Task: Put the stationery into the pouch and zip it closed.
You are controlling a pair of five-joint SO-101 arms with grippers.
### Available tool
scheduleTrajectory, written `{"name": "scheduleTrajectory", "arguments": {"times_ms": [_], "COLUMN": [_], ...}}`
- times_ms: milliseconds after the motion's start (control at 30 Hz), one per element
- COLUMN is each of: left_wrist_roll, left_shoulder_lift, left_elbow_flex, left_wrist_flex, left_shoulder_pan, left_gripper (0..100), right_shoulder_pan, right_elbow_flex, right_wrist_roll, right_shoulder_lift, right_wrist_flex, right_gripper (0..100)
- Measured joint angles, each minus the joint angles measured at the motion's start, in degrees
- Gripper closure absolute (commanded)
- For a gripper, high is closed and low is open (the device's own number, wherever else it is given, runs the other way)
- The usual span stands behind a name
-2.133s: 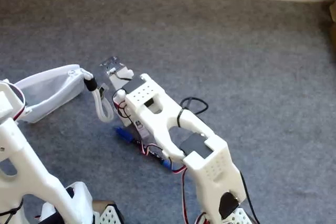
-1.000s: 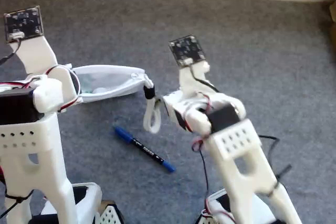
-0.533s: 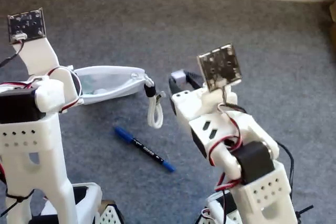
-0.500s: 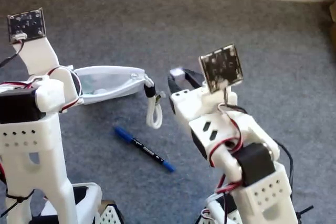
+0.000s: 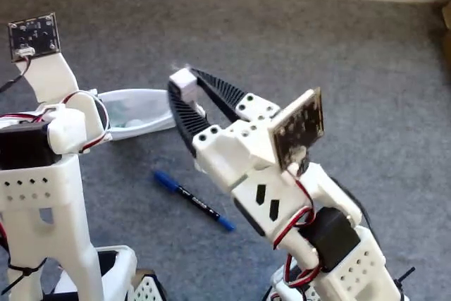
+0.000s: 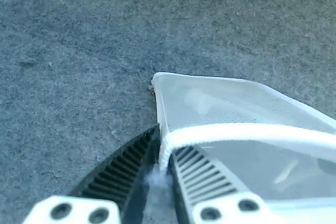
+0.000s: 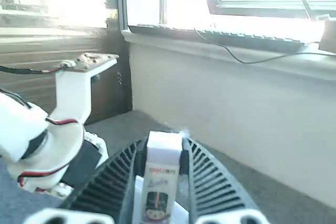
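A white mesh pouch (image 5: 134,116) lies on the grey carpet with its mouth open. My left gripper (image 6: 161,155) is shut on the pouch's rim (image 6: 236,132) at one end. My right gripper (image 5: 186,93) is raised in the air above the pouch's other end, shut on a small white eraser (image 5: 184,80) with a printed sleeve. In the right wrist view the eraser (image 7: 160,178) stands upright between the black ribbed fingers (image 7: 110,182). A blue pen (image 5: 194,201) lies on the carpet in front of the pouch, apart from both grippers.
The left arm (image 5: 42,167) stands tall at the near left, and the right arm's body (image 5: 296,202) fills the near right. Open grey carpet (image 5: 338,54) stretches to the far wall. A window and wall (image 7: 236,35) show behind the raised gripper.
The right arm lifted off the carpet, turned and raised its gripper with the eraser above the pouch's end, now hiding the strap. The left arm moved level with the pouch's rim, then held still.
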Motion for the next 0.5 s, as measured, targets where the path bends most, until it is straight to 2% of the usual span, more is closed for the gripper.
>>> {"name": "scheduleTrajectory", "arguments": {"times_ms": [333, 500], "left_wrist_roll": [0.00, 0.00], "left_shoulder_lift": [0.00, 0.00], "left_elbow_flex": [0.09, 0.09], "left_wrist_flex": [-0.18, -0.18], "left_shoulder_pan": [0.00, 0.00], "left_gripper": [99, 99], "right_shoulder_pan": [-2.55, -2.64], "right_elbow_flex": [22.07, 26.46], "right_wrist_roll": [0.00, 0.00], "right_shoulder_lift": [-0.09, 3.16], "right_wrist_flex": [-32.44, -42.37], "right_gripper": [99.5, 99.5]}}
